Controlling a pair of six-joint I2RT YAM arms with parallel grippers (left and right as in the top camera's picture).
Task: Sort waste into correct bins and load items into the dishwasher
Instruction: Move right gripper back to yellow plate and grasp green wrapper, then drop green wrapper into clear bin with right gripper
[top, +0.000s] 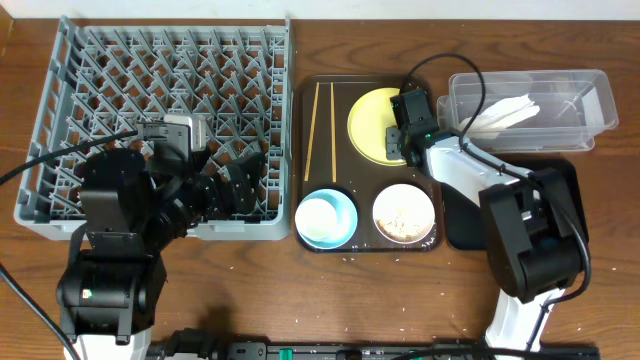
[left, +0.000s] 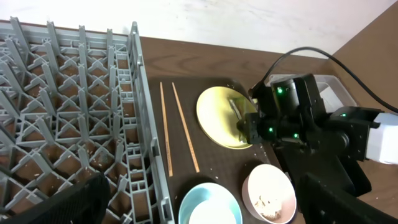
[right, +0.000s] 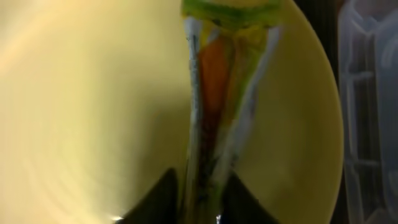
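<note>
My right gripper (top: 403, 140) (right: 199, 193) is down on the round yellow plate (top: 368, 125) (right: 93, 93) and shut on the green-and-yellow snack wrapper (right: 217, 93) (left: 236, 111). The plate lies on the brown tray (top: 340, 85) with two wooden chopsticks (top: 320, 130) (left: 166, 130), a light blue bowl (top: 327, 218) (left: 208, 205) with something round and white inside, and a white bowl (top: 404, 213) (left: 268, 194) holding rice scraps. My left gripper (top: 225, 190) is open and empty over the front right of the grey dish rack (top: 160, 90) (left: 62, 106).
The clear tub (top: 590, 95) stands at the back right with a white paper napkin (top: 500, 112) in it. The glossy black tray (top: 462, 225) lies right of the brown tray, partly under my right arm. A black cable loops over the tub.
</note>
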